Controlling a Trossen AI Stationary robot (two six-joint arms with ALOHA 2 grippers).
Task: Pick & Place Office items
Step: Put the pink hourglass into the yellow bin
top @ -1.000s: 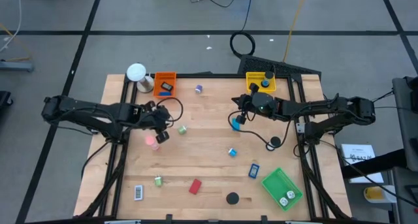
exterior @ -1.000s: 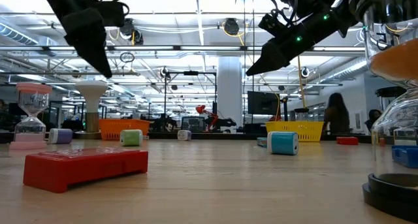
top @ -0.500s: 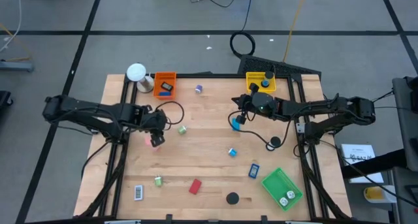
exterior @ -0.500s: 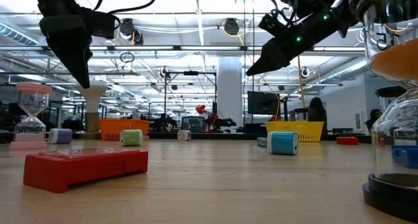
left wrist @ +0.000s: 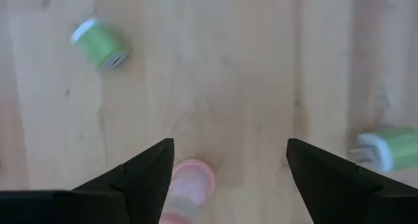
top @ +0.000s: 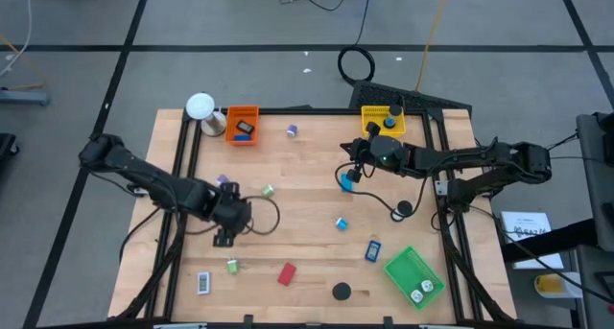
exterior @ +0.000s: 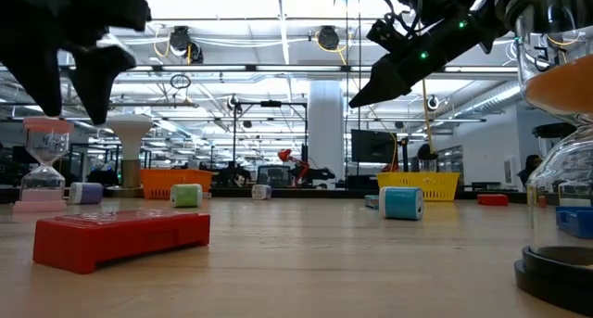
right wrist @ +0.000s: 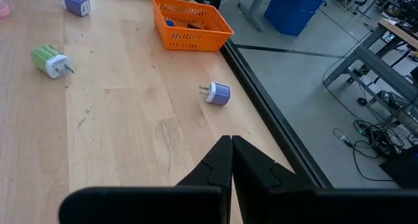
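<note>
Left tool (left wrist: 228, 178) fingers spread over wooden table (left wrist: 228, 67), pink piece (left wrist: 189, 188) between them (partly hidden), two green plug adapters apart.
</note>
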